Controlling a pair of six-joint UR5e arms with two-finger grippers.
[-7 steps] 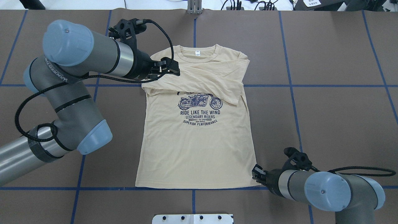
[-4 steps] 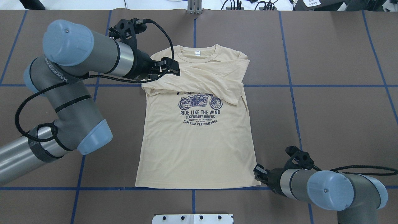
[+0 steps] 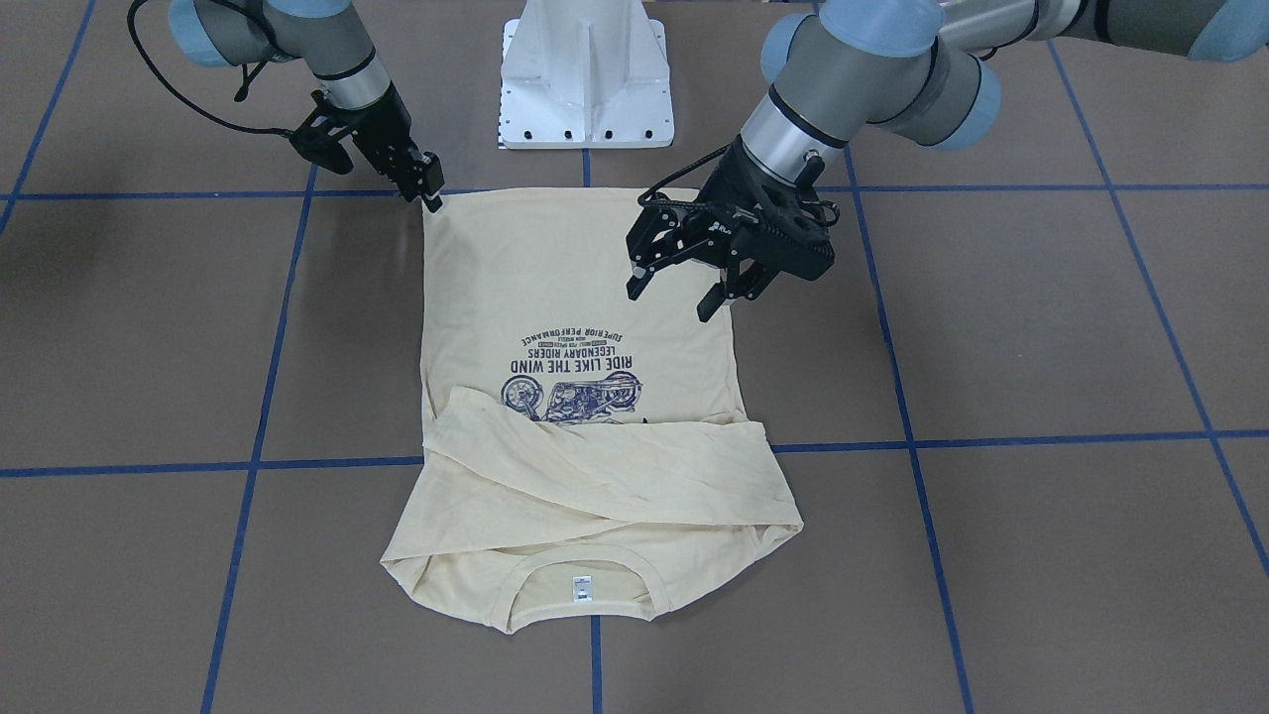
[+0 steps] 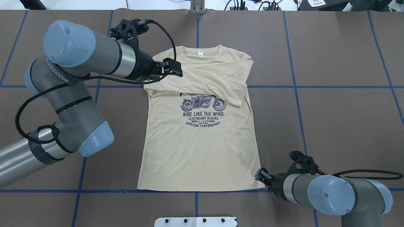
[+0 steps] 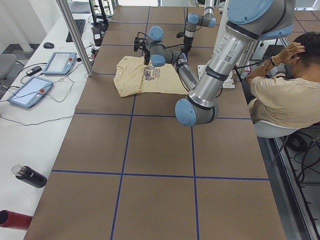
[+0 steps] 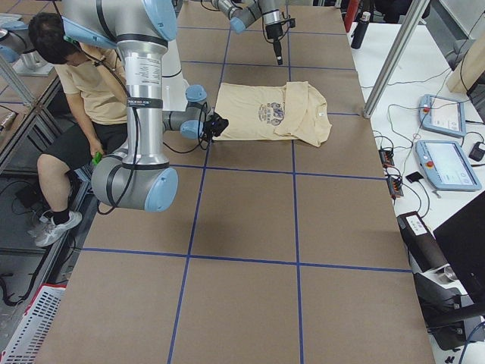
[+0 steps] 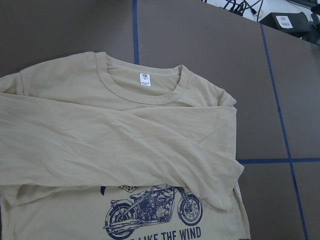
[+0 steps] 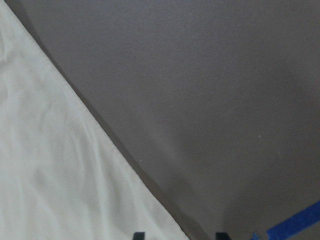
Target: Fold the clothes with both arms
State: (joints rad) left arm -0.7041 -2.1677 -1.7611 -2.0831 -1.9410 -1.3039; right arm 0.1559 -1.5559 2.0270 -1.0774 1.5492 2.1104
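Poising the left gripper at about 10 o'clock over the T-shirt, jaws spread wide and clasping nothing, clear above the cloth in the front-facing view; probably standing off high there so as not to be dragging the tucked sleeves out of place

Lying flat and print-up near the middle of the brown table, collar pointing to 12 o'clock and hem to 6 o'clock

Crossing both sleeves over the chest, partly covering the top of the motorcycle print, so narrowing the garment to a plain oblong, ready for folding along its length

Crouching the right gripper low at the 5 o'clock hem corner, touching or nearly touching the side edge; showing, in its own wrist view, two fingertips apart with the cloth's edge running in between them, so open around the edge and not yet pinching it

Judging the step in hand as taking hold of the hem, most likely for carrying it up toward 12 o'clock over the sleeves; needing, for that, a matching hold at the 7 o'clock corner, lying unheld at present

Risking, with fabric this thin, catching only the top layer
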